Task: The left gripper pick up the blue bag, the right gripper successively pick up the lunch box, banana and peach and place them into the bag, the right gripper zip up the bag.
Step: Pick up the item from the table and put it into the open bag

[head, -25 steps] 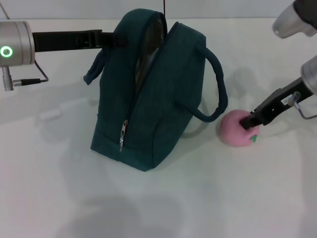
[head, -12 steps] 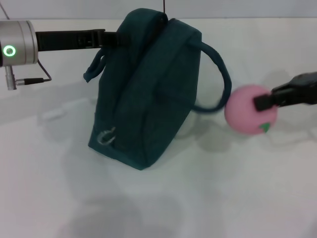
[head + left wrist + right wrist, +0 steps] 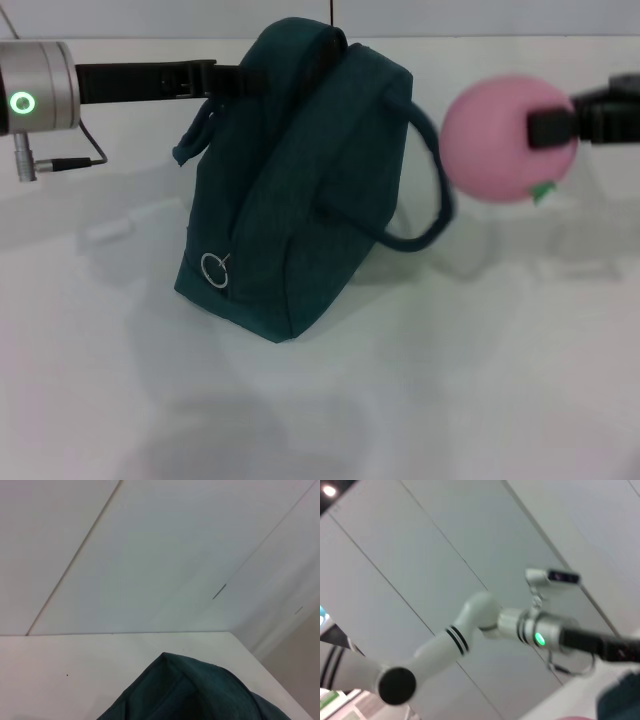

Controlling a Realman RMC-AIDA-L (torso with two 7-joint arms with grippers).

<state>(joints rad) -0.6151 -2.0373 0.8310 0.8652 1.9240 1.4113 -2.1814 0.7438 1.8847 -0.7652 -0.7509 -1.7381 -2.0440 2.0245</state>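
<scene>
White table carries all. Teal-blue bag stands upright on it, tilted slightly, bottom resting on table. Left gripper pinches bag's top edge by near handle, likely to keep bag steady and mouth reachable. Pink peach in air, level with bag top, just right of far handle. Right gripper clamps peach from side. Judgement: carry toward bag opening under way; zipper ring hangs low, zipping not yet done.
</scene>
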